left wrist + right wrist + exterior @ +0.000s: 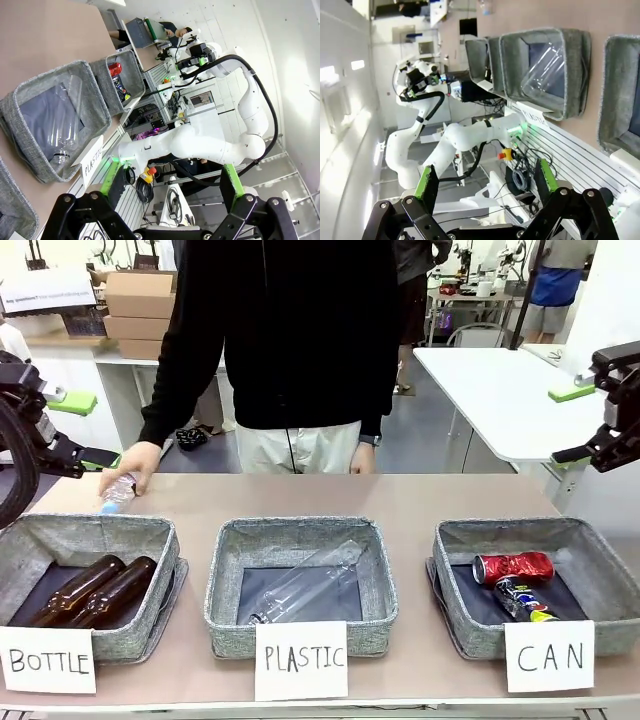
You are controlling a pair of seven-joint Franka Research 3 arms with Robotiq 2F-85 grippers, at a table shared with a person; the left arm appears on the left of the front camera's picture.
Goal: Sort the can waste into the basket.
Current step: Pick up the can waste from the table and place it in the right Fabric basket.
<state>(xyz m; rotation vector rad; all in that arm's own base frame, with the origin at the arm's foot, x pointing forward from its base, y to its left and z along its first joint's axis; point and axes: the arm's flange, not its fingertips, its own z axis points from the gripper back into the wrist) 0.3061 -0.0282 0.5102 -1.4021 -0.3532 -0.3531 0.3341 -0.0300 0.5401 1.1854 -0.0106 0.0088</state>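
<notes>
Nearby, person's hand [138, 464] on table [400, 495] clutches plastic bottle [117, 492].

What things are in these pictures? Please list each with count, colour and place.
Baskets: three, grey fabric, in a row on the table; signs BOTTLE, PLASTIC, CAN.
Glass bottles: two, brown, in the BOTTLE basket.
Plastic bottle: one, clear, in the PLASTIC basket.
Small plastic bottle: one, clear, on the table under the person's hand.
Red can: one, crushed, in the CAN basket.
Dark printed can: one, beside it.
Person's hand: on the small bottle.
Left gripper: open, empty.
Right gripper: open, empty.
</notes>
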